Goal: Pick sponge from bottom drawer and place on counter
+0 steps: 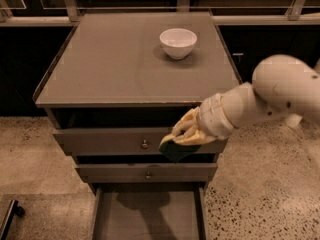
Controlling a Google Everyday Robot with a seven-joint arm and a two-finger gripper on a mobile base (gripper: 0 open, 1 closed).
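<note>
Standing here, I can read no writing, label, brand or number on anything, neither on the counter (115,69) nor on the white bowl (178,42). The gripper (172,140) hangs before the upper drawer front (100,143), clasping the sponge (177,153); both are unmarked.
</note>
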